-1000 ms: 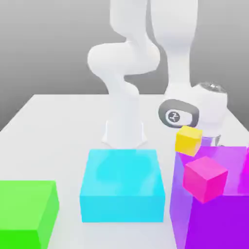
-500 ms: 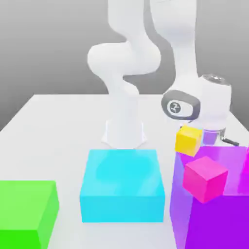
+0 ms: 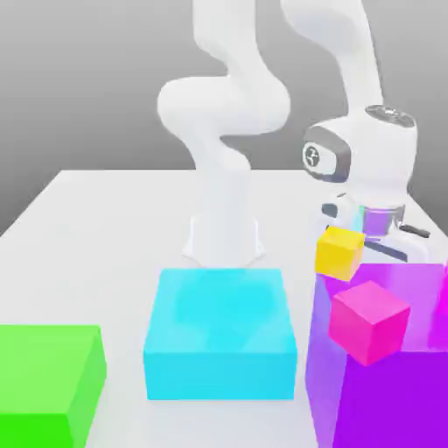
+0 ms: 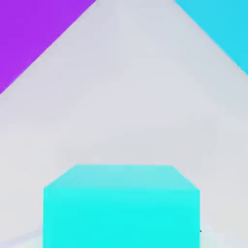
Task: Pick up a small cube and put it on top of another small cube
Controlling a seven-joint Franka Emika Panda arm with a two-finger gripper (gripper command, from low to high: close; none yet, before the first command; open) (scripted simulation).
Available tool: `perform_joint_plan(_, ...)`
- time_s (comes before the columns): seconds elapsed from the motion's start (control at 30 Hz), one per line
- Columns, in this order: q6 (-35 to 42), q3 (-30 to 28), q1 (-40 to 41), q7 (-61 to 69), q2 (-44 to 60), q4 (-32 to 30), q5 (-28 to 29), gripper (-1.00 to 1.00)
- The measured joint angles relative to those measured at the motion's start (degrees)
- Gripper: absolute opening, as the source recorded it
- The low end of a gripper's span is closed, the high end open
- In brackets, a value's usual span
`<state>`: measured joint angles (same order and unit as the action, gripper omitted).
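Cyan small cube (image 4: pixel 121 206) between closed jaws

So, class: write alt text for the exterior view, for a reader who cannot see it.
A white robot arm reaches down behind a large purple block. In front float a yellow cube and a pink cube; a large cyan block and a green block sit on the white table.

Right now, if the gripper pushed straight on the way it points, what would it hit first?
Probably the white tabletop. The hand view shows the small cyan cube close against the hand, with bare table beyond it. Depth is unclear.
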<state>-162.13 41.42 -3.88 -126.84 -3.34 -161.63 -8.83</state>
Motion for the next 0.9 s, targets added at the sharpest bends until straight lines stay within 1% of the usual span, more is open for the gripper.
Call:
perform_joint_plan(0.4, 17.4, -1.5, 2.6, -6.1, -0.6, 24.6, -3.1, -1.0)
perform_joint_plan(0.73, 41.9, -7.4, 16.5, -20.5, 0.8, 44.2, 4.0, -1.0)
perform_joint_plan(0.8, 46.1, -8.7, 19.4, -23.4, 1.1, 46.6, 5.9, -1.0)
perform_joint_plan(0.83, 47.2, -9.2, 20.8, -24.5, 1.4, 46.5, 7.0, -1.0)
perform_joint_plan(0.9, 44.8, -8.8, 23.3, -25.9, 2.9, 44.5, 8.6, -1.0)
